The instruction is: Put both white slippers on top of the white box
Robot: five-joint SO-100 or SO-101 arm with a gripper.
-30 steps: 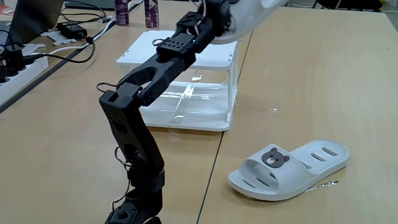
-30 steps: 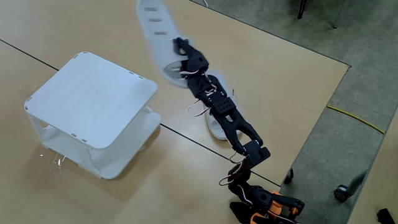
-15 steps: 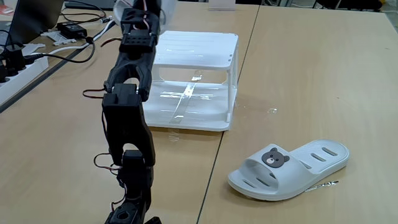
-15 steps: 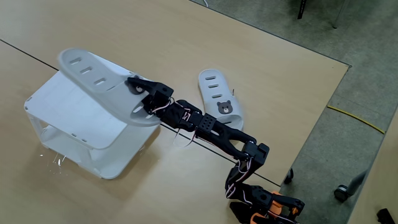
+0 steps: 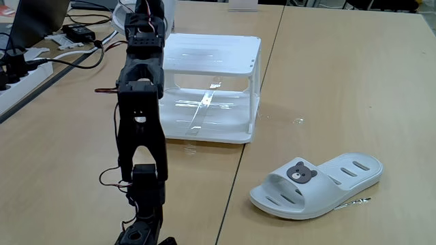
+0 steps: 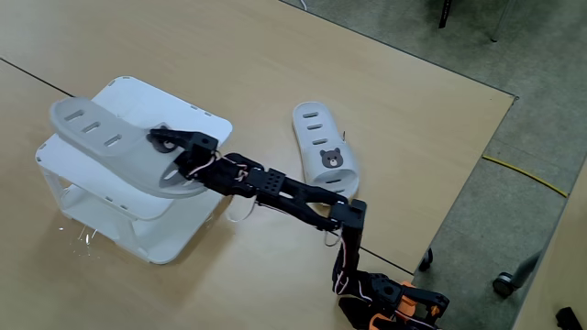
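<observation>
1. The hand (image 6: pixel 168 158) is closed on the strap end of one white slipper (image 6: pixel 101 145); in a fixed view from above, its black fingers grip the slipper near the toe band.
2. This slipper is over the flat top of the white box (image 6: pixel 183 124), slightly tilted, with its heel end pointing to the left edge of that view. Whether the sole already touches the top I cannot tell.
3. The oval slots of the held slipper face up and are visible along its footbed.
4. The black arm (image 6: pixel 284 191) stretches high from its base at the lower right of that view toward the box. In a fixed view from the side the arm (image 5: pixel 139 129) stands in front of the box's left part and hides the hand.
5. The white box (image 5: pixel 225 54) stands on the wooden tabletop (image 5: pixel 340 88), and its lower shelf is glossy with reflections.
6. The second white slipper (image 5: pixel 317 184) lies flat on the tabletop, well apart from the box, with its brown bear badge facing up. In the view from above this slipper (image 6: pixel 323 151) lies to the right of the box, just beside the arm.
7. Cables and a power strip (image 5: pixel 20 71) are at the far left of the side view.
</observation>
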